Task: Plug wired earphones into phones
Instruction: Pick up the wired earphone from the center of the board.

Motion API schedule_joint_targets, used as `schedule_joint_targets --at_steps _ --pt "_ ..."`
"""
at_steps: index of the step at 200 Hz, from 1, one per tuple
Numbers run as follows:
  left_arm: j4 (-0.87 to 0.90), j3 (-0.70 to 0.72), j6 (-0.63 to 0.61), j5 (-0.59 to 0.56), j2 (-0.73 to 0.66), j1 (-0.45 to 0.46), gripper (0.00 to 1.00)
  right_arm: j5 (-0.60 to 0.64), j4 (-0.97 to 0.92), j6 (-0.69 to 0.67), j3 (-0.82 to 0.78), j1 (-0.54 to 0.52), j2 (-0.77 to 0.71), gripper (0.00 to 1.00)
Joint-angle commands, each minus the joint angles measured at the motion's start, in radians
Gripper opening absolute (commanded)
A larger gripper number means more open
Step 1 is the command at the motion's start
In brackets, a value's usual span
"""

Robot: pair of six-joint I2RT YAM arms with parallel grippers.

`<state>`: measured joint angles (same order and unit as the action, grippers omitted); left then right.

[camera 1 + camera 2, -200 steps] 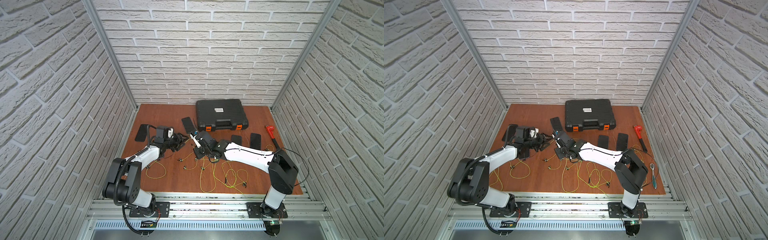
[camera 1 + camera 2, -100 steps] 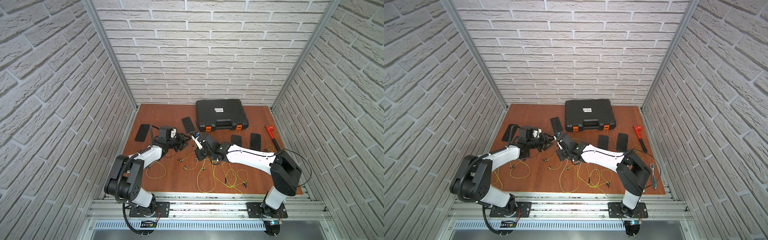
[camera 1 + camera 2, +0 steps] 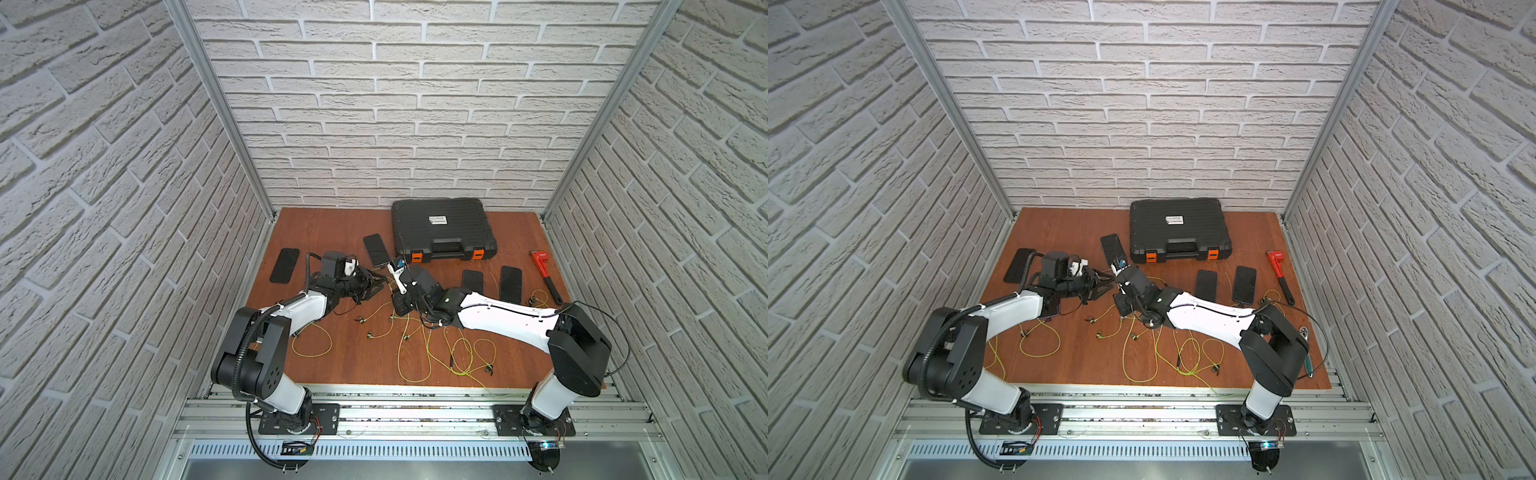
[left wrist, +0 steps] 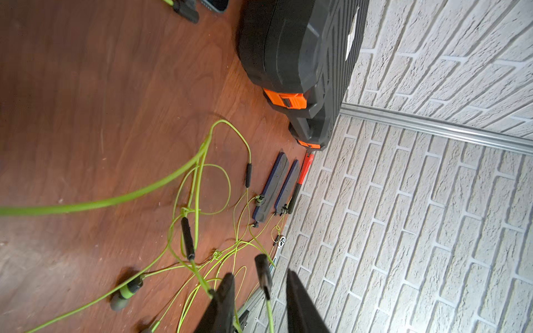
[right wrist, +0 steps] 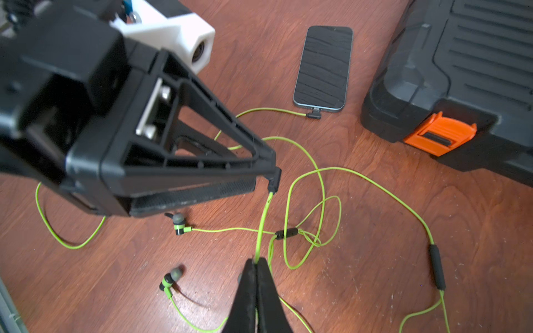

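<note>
On a wooden table [image 3: 328, 232], a yellow-green earphone cable [image 5: 262, 225] is being pinched between the fully closed jaws of the right gripper [image 5: 255, 263]. Its dark plug [image 4: 263, 276] is being bracketed by the partly open jaws of the left gripper [image 4: 260, 274], with gaps visible on both sides. More wired earphones [image 3: 451, 361] are being left loose across the table. Nearby, a phone [image 5: 323, 66] is lying flat beside a black case [image 5: 461, 57], a second plug [image 5: 313, 115] already seated in it.

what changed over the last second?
Left gripper advanced toward the right gripper and narrowed around the plug, with gaps still showing on either side. The right gripper stayed shut on the cable. Phones and case unmoved.
</note>
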<state>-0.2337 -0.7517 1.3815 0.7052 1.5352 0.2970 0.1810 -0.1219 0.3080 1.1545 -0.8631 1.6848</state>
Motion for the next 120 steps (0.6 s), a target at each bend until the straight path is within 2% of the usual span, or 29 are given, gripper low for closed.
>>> schedule_joint_targets --at_steps 1,38,71,120 --pt "-0.004 0.000 -0.008 0.016 -0.009 0.004 0.29 0.021 0.060 0.016 -0.007 -0.007 -0.008 0.06" --pt "0.004 -0.004 -0.017 0.002 -0.007 0.002 0.23 0.009 0.061 0.018 -0.006 -0.007 -0.005 0.06" --pt "0.003 0.000 -0.014 -0.024 -0.023 -0.018 0.30 0.000 0.054 0.011 -0.009 -0.008 -0.007 0.06" --pt "0.014 0.004 -0.016 -0.032 -0.041 -0.020 0.15 -0.008 0.052 0.008 -0.007 -0.013 0.005 0.06"
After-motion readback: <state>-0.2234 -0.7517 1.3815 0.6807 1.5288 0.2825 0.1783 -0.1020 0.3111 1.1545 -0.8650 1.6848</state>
